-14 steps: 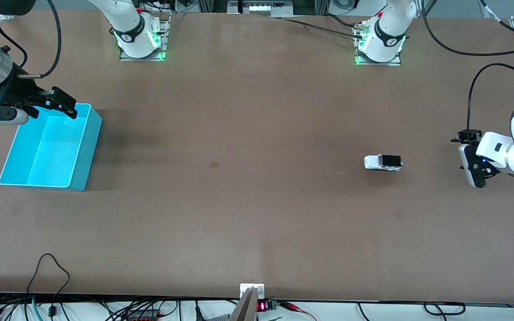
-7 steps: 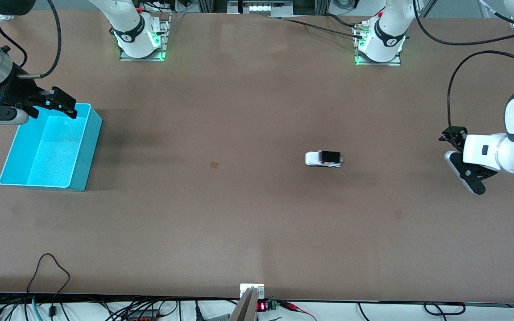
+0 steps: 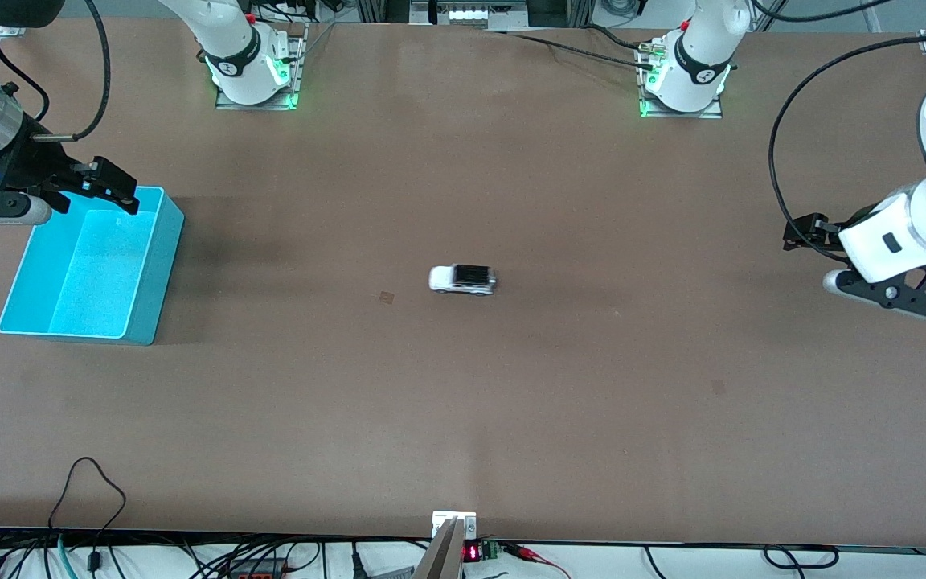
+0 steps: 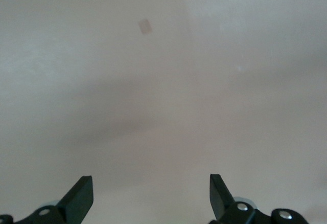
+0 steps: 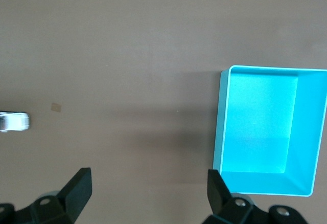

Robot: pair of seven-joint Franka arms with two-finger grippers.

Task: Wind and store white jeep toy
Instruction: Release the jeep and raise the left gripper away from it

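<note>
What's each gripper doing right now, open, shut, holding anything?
Left gripper: open, empty, over bare table.
Right gripper: open, empty, beside the turquoise bin.

- The white jeep toy (image 5: 14, 122) sits half cut off at the right wrist view's left edge.
- The left gripper (image 4: 151, 196) shows only fingertips at the bottom of its wrist view.
- In the front view, frame edges crop both arms.

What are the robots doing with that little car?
Nobody is holding it. The white jeep toy sits alone in the middle of the table. The left pincer is open over the table's left-arm end. The right pincer is open by the empty turquoise bin.
</note>
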